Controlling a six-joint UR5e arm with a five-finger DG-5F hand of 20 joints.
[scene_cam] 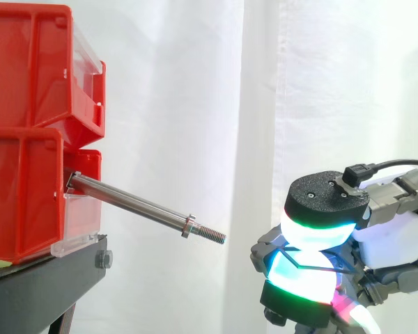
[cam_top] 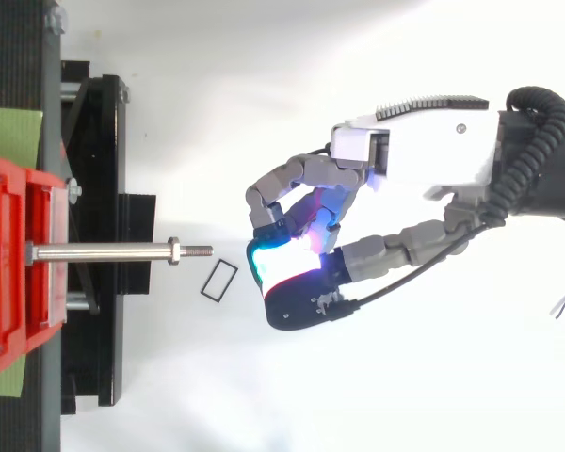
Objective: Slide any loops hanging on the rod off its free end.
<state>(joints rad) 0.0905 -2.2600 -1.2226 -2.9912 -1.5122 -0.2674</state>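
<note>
Jutting rod (scene_cam: 136,203), bins (scene_cam: 21,69), black stand (scene_cam: 42,282), white curtain (scene_cam: 195,104)

Bins: two, both red, stacked at the left of the side view, an upper bin (scene_cam: 28,62) on a lower bin (scene_cam: 21,195). One black stand (scene_cam: 42,285) sits under them, lower left. One rod (scene_cam: 132,203) lies left of centre, with one nut (scene_cam: 189,226) near its threaded tip. One loop (cam_top: 219,281) — a small black rectangle — shows just left of centre in the top view. One hand (cam_top: 405,155) is right of centre. One white curtain (scene_cam: 195,83) hangs behind.
</note>
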